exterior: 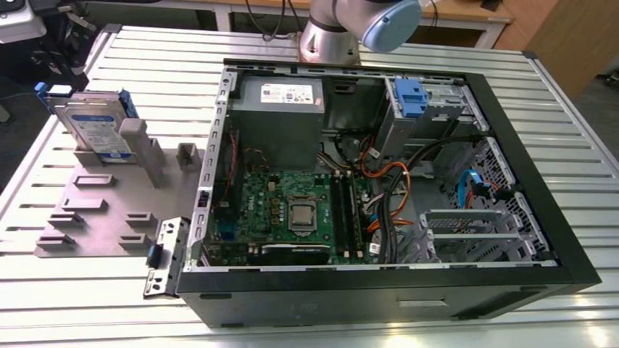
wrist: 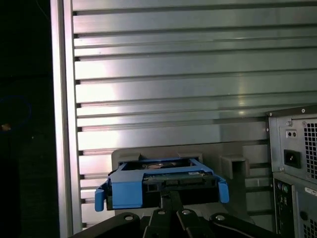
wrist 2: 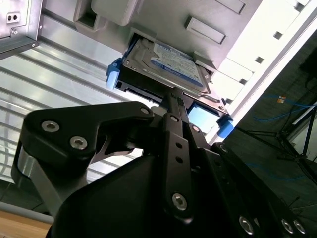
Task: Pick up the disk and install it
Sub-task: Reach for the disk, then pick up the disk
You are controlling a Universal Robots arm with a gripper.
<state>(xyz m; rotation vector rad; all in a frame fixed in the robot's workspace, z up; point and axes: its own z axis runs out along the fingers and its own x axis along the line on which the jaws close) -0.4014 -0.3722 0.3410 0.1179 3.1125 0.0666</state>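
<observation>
Ribbed metal slats are being seen across the bench (exterior: 87, 304), where an open computer case (exterior: 387, 297) is being laid on its side. Just beside it, toward the exterior view's left, the disk (exterior: 92, 127) is being held upright in a slot of a grey fixture plate (exterior: 164, 196), framed by its blue bracket. In the second wrist view the pincer (wrist 2: 173, 94) is being pointed at the disk's near edge, its fingertips drawn together with nothing gripped between them. Whether the disk is being touched cannot be told.
</observation>
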